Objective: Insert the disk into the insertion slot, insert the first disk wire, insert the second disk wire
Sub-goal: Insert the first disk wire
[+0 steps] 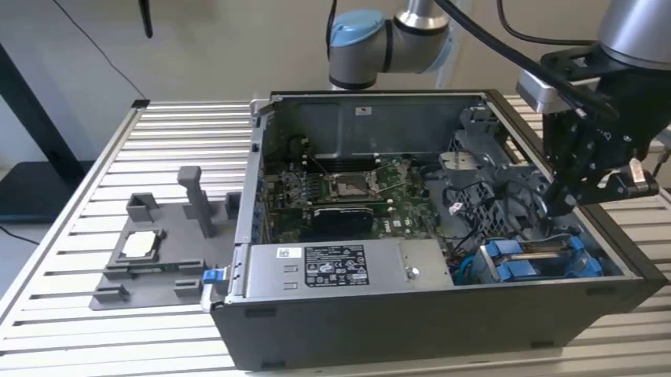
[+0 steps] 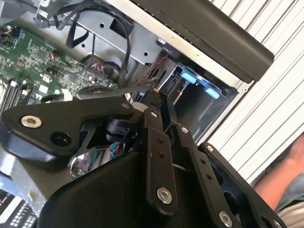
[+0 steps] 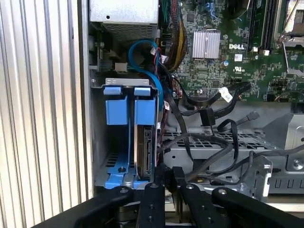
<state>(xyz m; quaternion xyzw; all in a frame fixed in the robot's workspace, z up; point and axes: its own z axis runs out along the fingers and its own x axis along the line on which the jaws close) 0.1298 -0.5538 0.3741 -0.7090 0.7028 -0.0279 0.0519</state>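
Disk (image 3: 142,145) on edge inside the insertion slot (image 3: 127,82), blue carrier tabs (image 3: 145,108) at the mouth of the grey cage. In the exterior view, at about four o'clock within the open computer case (image 1: 419,334), the same blue just inside the case wall. Jaws hanging over that corner, at three o'clock from the motherboard (image 1: 346,196), drawn in to a narrow gap, with the fingertips (image 3: 154,187) just beside the disk's near end in the first wrist view. Black cables (image 3: 209,142) looping across the metal floor of the case and running up to the tips (cannot tell whether one is pinched between the jaws or merely lying against them). In the second wrist view, tips nearly meeting beside a thin black cable, the blue tabs beyond them, and part of a person (image 2: 285,180) off past the slats of the counter (image 1: 63,259). Blue cable (image 3: 142,47) arching between the cage and the board. Grey power-supply box (image 1: 325,267) at six o'clock in the case, processor socket (image 1: 348,186) near its centre. Arm (image 1: 639,31) at one o'clock, blue-capped joint (image 1: 362,39) at twelve. On the counter, at nine o'clock from the case, grey fixture (image 1: 147,275) with a small square chip (image 1: 141,245) lying on it.
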